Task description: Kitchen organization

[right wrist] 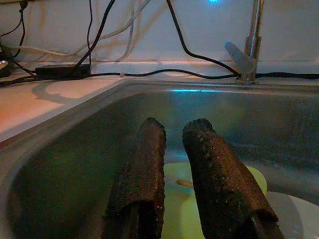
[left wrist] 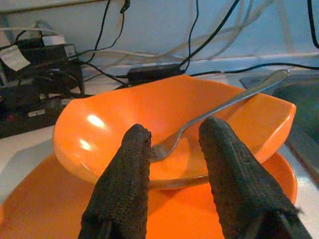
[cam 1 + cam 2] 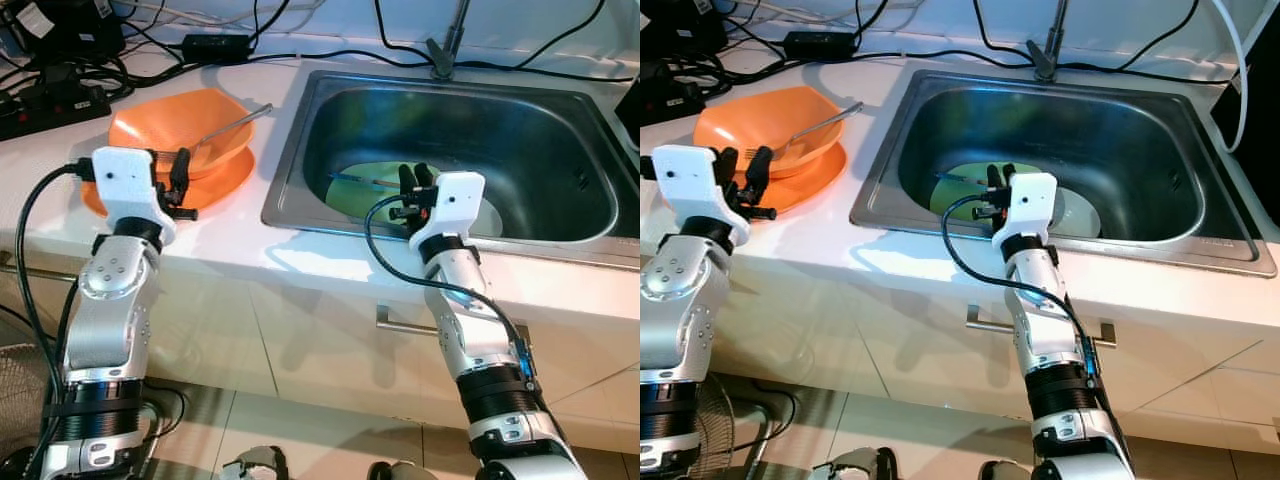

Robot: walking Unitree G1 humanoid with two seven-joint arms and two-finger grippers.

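An orange bowl [image 3: 165, 128] stands on an orange plate [image 3: 225, 180] on the white counter, left of the sink. A metal fork [image 2: 224, 104] lies in the bowl, its handle sticking out over the rim towards the sink. My left gripper [image 3: 180, 165] hovers at the bowl's near rim, open, holding nothing. The steel sink [image 3: 560, 110] holds a light green plate [image 3: 360, 190] with a thin utensil [image 3: 352, 179] on it, and beside that a white plate [image 3: 492, 218]. My right gripper [image 3: 415, 175] hangs over the sink's front edge above the green plate, fingers slightly apart and empty.
A power strip [image 3: 50, 100], a black adapter [image 3: 215, 45] and tangled cables lie along the back of the counter. The faucet base [image 3: 443, 55] stands behind the sink. Below the counter edge is a cabinet front with a metal handle [image 3: 400, 322].
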